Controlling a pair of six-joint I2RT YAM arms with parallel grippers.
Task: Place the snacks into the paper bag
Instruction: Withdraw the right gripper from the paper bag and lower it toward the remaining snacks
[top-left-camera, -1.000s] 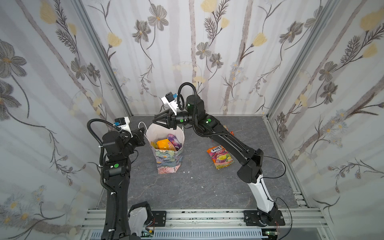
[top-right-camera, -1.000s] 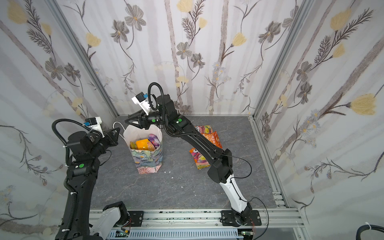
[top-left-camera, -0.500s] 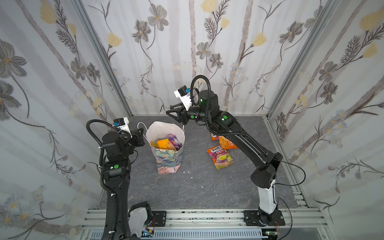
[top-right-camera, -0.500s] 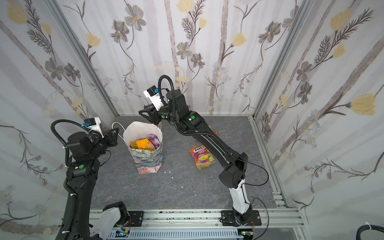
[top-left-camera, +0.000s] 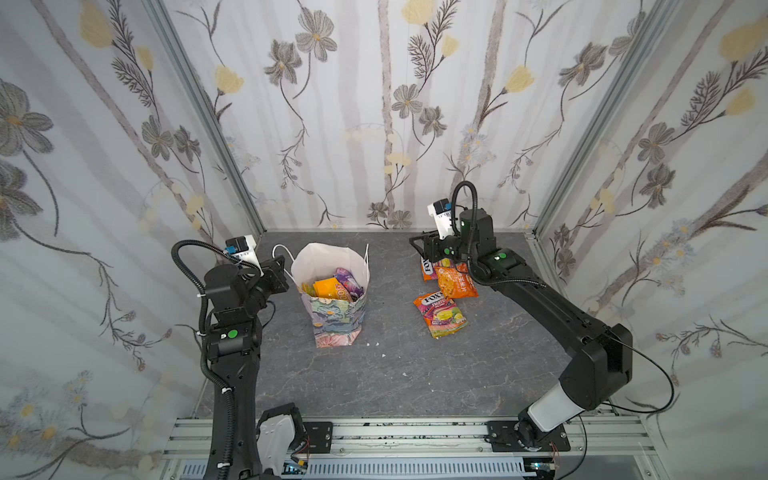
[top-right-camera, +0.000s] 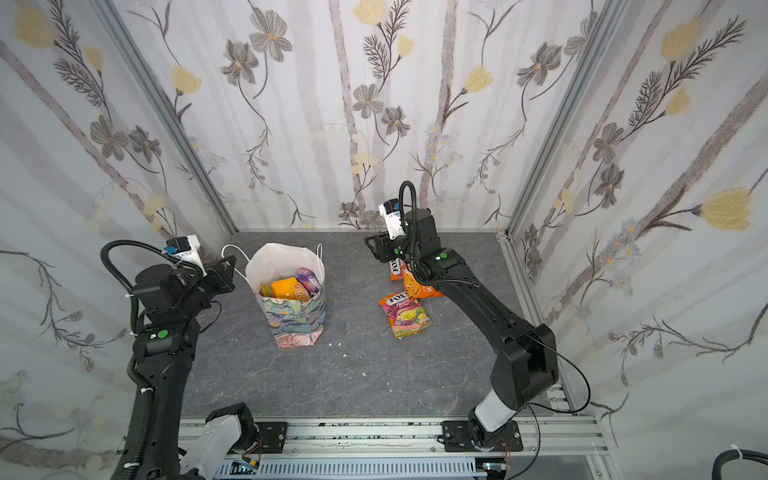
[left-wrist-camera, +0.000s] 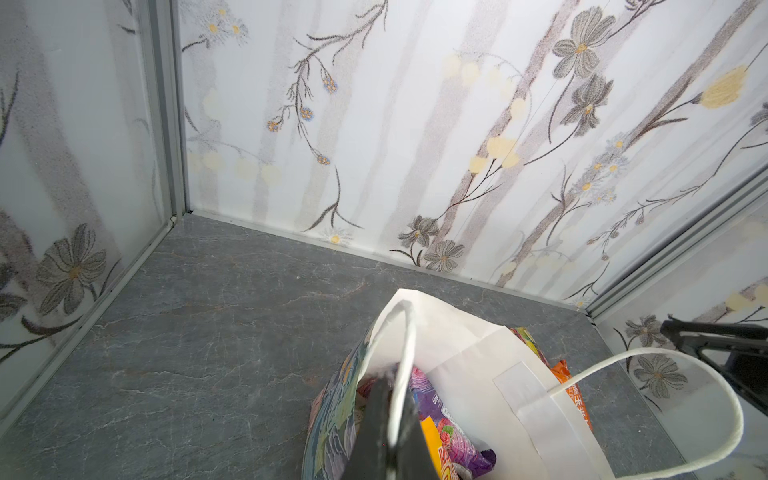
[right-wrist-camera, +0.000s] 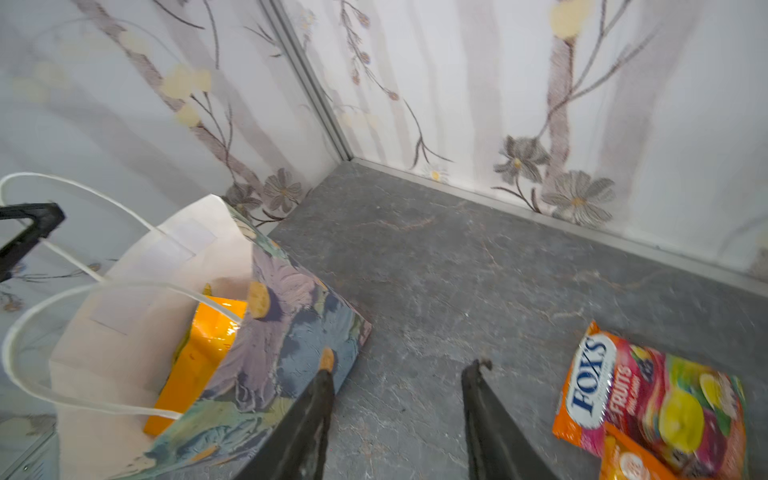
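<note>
The paper bag stands upright left of centre, its white inside and painted side showing. Inside lie several snacks: an orange pack and a purple pack. My left gripper is shut on the bag's white cord handle. On the table to the right lie a FOX'S fruits pouch, an orange pouch and another FOX'S pouch, partly hidden. My right gripper hangs open and empty above the table beside those pouches.
Flowered walls close in the grey table on three sides. An aluminium rail with both arm bases runs along the front. Small white crumbs lie in front of the bag.
My right arm has swung from above the bag's mouth to the right, over the pouches on the table, and its jaws have widened. The left gripper and the bag have stayed put.
</note>
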